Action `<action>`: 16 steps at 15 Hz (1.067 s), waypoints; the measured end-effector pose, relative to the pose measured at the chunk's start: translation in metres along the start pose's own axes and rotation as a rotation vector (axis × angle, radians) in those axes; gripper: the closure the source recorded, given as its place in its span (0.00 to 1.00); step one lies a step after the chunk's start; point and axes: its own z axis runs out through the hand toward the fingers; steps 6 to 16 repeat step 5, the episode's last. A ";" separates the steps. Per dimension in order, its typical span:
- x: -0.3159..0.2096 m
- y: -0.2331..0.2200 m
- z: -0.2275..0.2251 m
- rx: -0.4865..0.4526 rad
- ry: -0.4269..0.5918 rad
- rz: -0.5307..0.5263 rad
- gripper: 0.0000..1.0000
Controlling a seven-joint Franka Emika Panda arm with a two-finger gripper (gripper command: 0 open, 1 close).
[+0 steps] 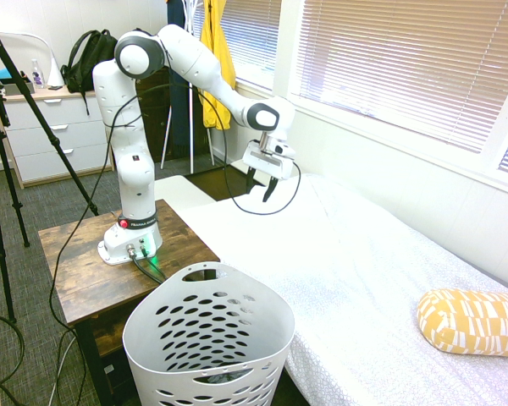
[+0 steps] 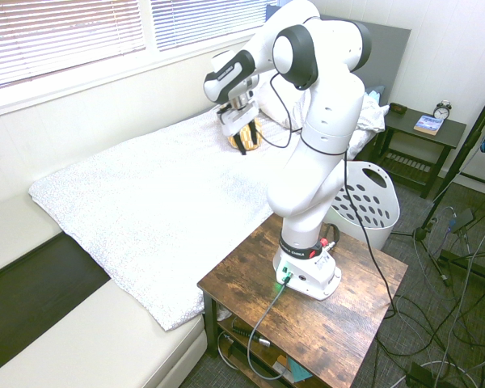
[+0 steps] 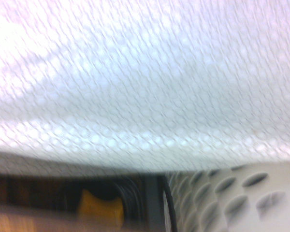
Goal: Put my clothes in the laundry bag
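The laundry bag is a tall white perforated basket standing on the floor against the bed's near edge, also visible past the arm and blurred in the wrist view. Something dark lies at its bottom. I cannot tell if it is the clothes; no black garment shows anywhere else. My gripper hangs over the white bed cover, well behind the basket and high above the bed, pointing down. Its two dark fingers stand apart with nothing between them, as the other side view confirms.
The bed with its white dotted cover fills the right. A yellow patterned pillow lies at its far right end. A yellow garment hangs by the window. The arm's wooden table sits left of the basket.
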 end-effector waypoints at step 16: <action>-0.059 -0.132 -0.011 0.186 0.087 0.006 0.00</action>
